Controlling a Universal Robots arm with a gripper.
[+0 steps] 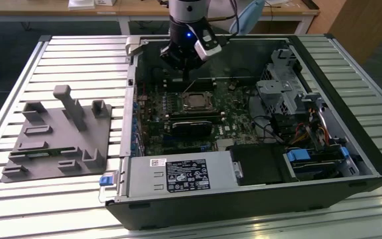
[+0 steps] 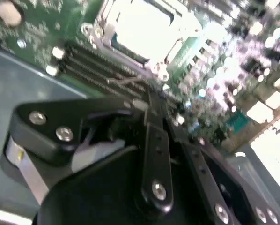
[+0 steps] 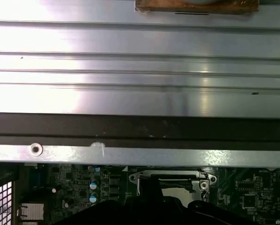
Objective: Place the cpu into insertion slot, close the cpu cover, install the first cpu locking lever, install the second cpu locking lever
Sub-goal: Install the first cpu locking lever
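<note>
Seemingly halfway: past the grey fixture (image 1: 58,134) near the bench's (image 1: 18,209) edge on the exterior view's left, the claw (image 1: 185,76), apparently pressed together on nothing, hovers in the case (image 1: 350,149) just behind the slot (image 1: 183,106), where the cpu (image 1: 196,101) sits under the lowered cover (image 1: 208,95); whether the levers are latched is unclear.

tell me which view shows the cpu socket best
The exterior view: the cpu socket sits whole and unblocked, seen from above. The second wrist view has it close but under glare and cut off; the first wrist view catches a strip of its rim.
</note>
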